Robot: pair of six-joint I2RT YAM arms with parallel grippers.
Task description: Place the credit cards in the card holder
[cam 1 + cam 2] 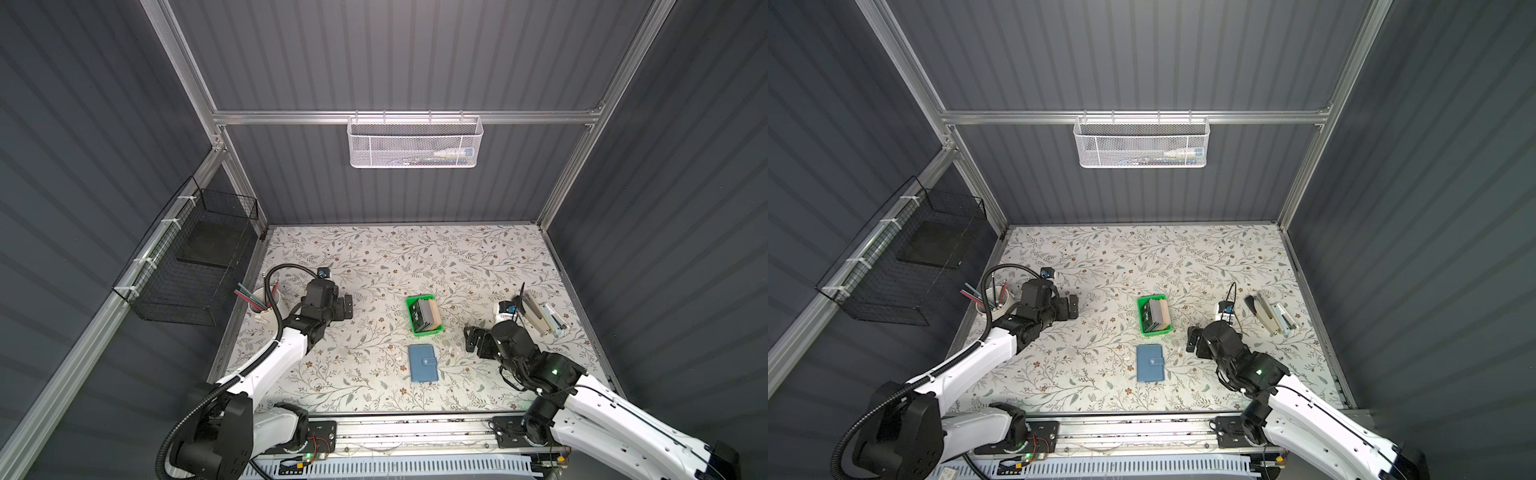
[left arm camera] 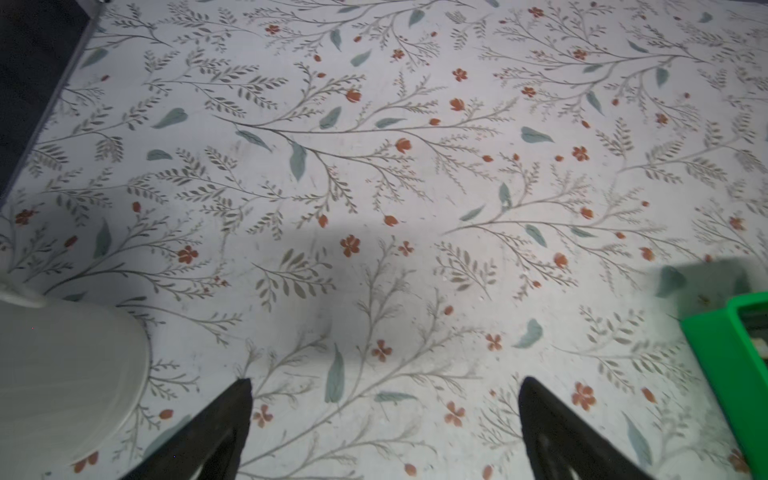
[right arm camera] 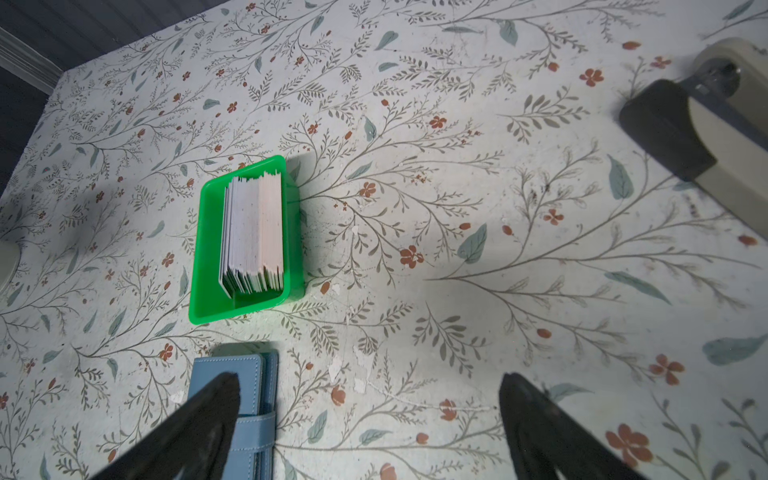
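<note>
At mid-table credit cards (image 1: 428, 316) stood in green tray (image 1: 419, 298), card holder (image 1: 423, 363) shut at its 6 o'clock. Left gripper (image 1: 348, 307) (9 o'clock), right gripper (image 1: 468, 340) (4 o'clock) gaped empty.

We see a floral table (image 1: 374, 257): tray (image 1: 419, 297) mid-table, holder (image 1: 423, 363) nearer the front edge, cup (image 1: 281, 306) at the left edge, stapler (image 1: 534, 316) at the right.
</note>
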